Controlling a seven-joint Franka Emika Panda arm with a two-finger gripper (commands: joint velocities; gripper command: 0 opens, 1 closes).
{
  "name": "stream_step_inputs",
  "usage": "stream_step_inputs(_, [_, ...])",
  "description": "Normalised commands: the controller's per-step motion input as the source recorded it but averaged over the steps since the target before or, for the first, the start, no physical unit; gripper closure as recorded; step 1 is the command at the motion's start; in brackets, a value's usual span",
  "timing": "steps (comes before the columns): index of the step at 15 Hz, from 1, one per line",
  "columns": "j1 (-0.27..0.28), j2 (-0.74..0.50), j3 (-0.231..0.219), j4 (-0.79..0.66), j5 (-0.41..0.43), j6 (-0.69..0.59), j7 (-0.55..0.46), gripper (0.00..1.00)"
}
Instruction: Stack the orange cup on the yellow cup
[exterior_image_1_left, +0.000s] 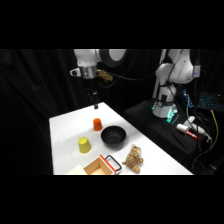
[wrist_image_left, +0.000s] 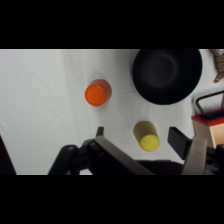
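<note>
The gripper (exterior_image_1_left: 95, 105) hangs above the far part of the white table (exterior_image_1_left: 65, 130), near the upper centre of the side view, much higher than the orange cup (exterior_image_1_left: 98, 124). In the wrist view its fingers (wrist_image_left: 178, 137) stand wide apart with nothing between them.

The orange cup sits upside down a little below the side view's centre, apart from the black bowl (exterior_image_1_left: 113, 136) to its right. The yellow cup (exterior_image_1_left: 84, 145), also inverted, stands lower left of it, well apart. An orange box (exterior_image_1_left: 100, 166) and a brown pretzel-like clump (exterior_image_1_left: 133, 158) lie along the lower edge.

The likely risk is the grasp: the cup's tapered, smooth wall could slip out of the closing fingers or tip if the descent is off-centre. Carrying it toward the yellow cup, a low path might knock that cup over, and a skewed release would leave the orange one sliding off.
</note>
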Motion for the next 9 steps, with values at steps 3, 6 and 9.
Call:
stream_step_inputs(3, [-0.125, -0.12, -0.077, -0.25, 0.203, 0.41, -0.05, 0.00])
stream_step_inputs(6, [-0.081, 0.00, -0.033, -0.18, 0.229, 0.42, -0.07, 0.00])
stream_step_inputs(9, [-0.055, 0.13, 0.002, -0.09, 0.245, 0.36, -0.12, 0.00])
